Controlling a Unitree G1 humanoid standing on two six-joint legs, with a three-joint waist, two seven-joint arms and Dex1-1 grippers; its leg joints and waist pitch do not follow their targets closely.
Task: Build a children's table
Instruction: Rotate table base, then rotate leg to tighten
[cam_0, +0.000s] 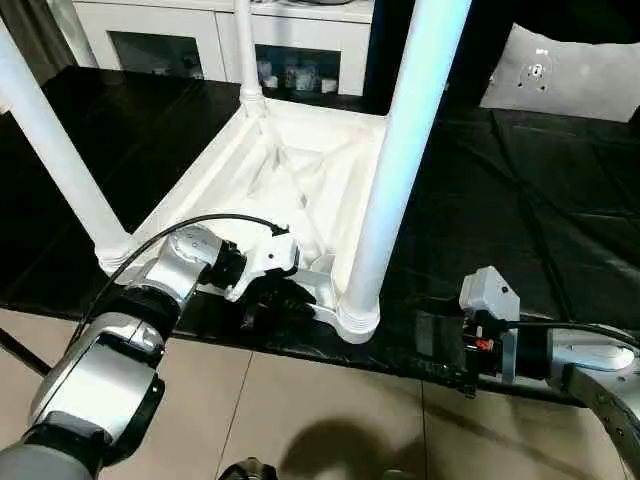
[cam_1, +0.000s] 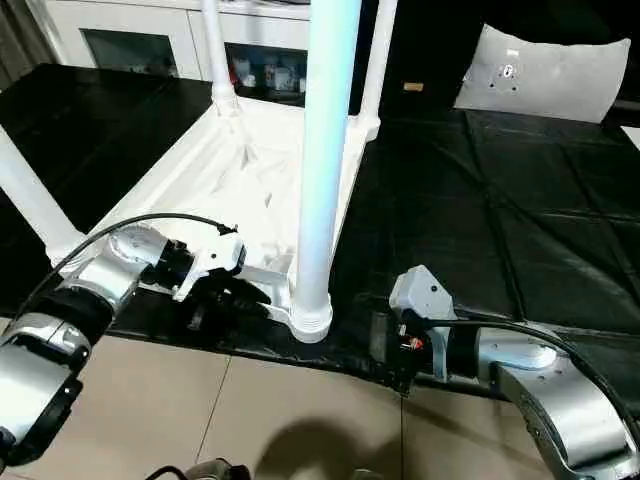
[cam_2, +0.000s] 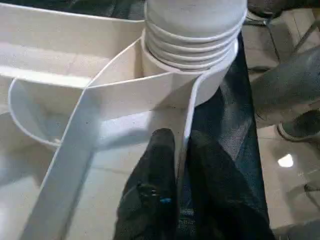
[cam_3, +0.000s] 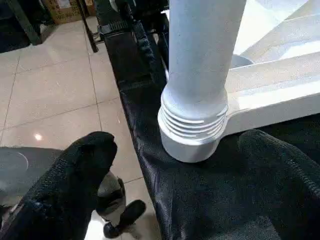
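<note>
A: Left gripper (cam_2: 181, 150). State?

B: Its two black fingers (cam_2: 157, 165) are pinched on the thin side wall of the top (cam_0: 290, 165), one finger inside the rim, one outside. The grip sits just beside the near corner socket, where a leg (cam_0: 400, 150) stands upright.

A: Right gripper (cam_3: 175, 165)?

B: Spread wide, holding nothing. One finger (cam_3: 75, 170) hangs over the tiled floor (cam_3: 45, 95), the other lies over the black mat (cam_0: 540, 210). The ribbed foot of that same near leg stands between and beyond them, not touching either.

A: Where is the top?

B: Upside down on the mat, X-ribbed underside facing up, its near edge close to the mat's front edge. The near corner almost reaches that edge.

A: Legs?

B: Head views show upright legs in the corner sockets: the near one, a second leg (cam_0: 55, 150) at the near left corner, a third leg (cam_0: 245, 60) at the far left. In the right eye view a fourth leg (cam_1: 372, 60) rises at the far right corner, behind the near one.

A: Surroundings?

B: White cabinet (cam_0: 190, 35) with glass doors behind the mat. A grey curved panel lies at the far right of the mat. A black cable (cam_0: 190, 225) loops over the left forearm.
</note>
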